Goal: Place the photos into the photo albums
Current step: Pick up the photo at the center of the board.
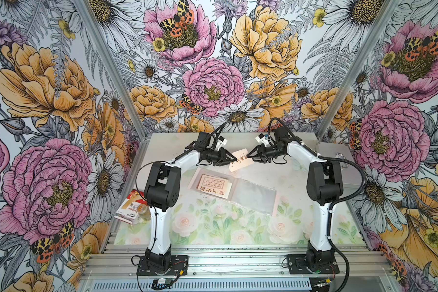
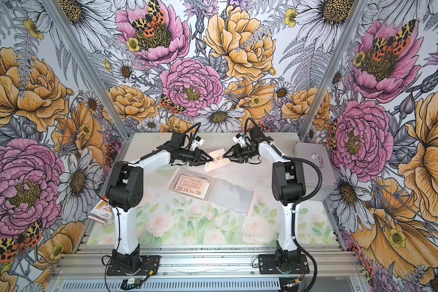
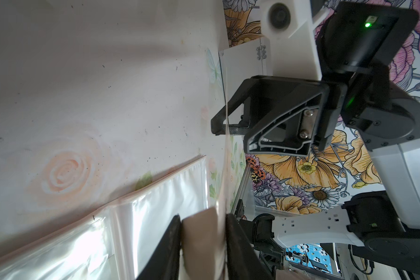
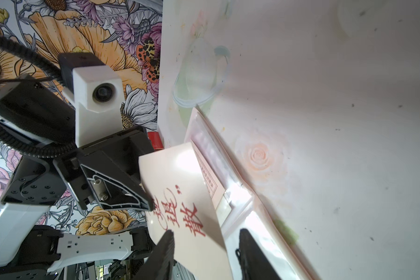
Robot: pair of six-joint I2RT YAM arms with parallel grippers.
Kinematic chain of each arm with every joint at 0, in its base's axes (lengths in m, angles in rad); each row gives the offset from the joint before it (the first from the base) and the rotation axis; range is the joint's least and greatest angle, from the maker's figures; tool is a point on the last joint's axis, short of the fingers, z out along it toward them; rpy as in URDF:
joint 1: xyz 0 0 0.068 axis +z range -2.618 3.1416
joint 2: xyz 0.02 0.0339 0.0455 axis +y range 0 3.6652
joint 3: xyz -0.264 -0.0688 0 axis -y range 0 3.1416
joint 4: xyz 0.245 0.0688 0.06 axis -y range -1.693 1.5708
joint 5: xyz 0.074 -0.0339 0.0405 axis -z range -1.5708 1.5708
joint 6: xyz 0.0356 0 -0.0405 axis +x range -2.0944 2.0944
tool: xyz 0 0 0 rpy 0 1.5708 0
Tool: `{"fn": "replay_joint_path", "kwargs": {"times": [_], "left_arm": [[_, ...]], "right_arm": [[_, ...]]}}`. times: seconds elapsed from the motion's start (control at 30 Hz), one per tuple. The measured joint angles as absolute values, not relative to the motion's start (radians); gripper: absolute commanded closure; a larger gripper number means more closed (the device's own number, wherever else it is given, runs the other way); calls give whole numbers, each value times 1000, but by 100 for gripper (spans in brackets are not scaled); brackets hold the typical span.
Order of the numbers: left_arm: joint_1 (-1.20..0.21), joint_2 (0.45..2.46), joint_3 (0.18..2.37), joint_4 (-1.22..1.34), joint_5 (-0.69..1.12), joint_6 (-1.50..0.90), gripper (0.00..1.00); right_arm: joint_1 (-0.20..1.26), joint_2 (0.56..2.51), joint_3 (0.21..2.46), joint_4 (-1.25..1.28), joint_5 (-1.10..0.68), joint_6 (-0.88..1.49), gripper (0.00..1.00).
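Left gripper (image 1: 235,159) jaws stand part open around one short edge of a cream photo (image 1: 242,162), which hangs tilted in the air over the rear half of the table. Right gripper (image 1: 248,158) faces it nose to nose, jaws spread around the opposite edge (in the right wrist view one finger (image 4: 164,249) sits against the card, the other stands off with a gap showing).

Nearer the arm bases, the photo album (image 1: 254,196) lies open and skewed on the floral mat (image 1: 213,227), its clear sleeve page shining. Two more photos (image 1: 216,188) rest on its other page; whether they are inside the sleeve or on top I cannot tell. In both top views the hanging card's lower corner comes close to the album's far edge. Bare mat runs from the album's near edge to the front rail.

A bandage carton (image 1: 130,207) lies at the mat's left edge beside the left arm, well apart from the album. A silver case (image 2: 311,161) stands beyond the right arm.
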State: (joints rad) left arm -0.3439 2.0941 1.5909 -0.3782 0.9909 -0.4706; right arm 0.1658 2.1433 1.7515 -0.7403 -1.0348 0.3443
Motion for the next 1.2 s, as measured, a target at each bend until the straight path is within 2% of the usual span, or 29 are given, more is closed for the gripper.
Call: {"fn": "replay_joint_path", "kwargs": {"times": [0.1, 0.2, 0.27, 0.43, 0.57, 0.83, 1.03, 1.2], "left_arm": [[-344, 2094, 1591, -378, 998, -470, 65], [-337, 2094, 1588, -380, 995, -464, 52], [-330, 2086, 1573, -382, 986, -465, 47], [-289, 2019, 1489, -314, 966, -540, 46], [-255, 1958, 1342, -41, 982, -749, 45], [-257, 1961, 1166, 450, 985, -1162, 41], [-289, 2119, 1191, 1024, 965, -1574, 38], [-318, 2192, 1201, 1172, 950, -1717, 37]], "right_arm": [[172, 2143, 1752, -742, -1048, 339, 89], [171, 2140, 1751, -743, -1057, 334, 100], [170, 2127, 1743, -742, -1060, 332, 100], [168, 2056, 1696, -724, -1059, 334, 100], [159, 1986, 1632, -646, -1059, 371, 100], [144, 1900, 1540, -394, -1043, 530, 100], [157, 1898, 1524, -248, -1041, 636, 100], [170, 1898, 1509, -174, -1041, 686, 100]]}}
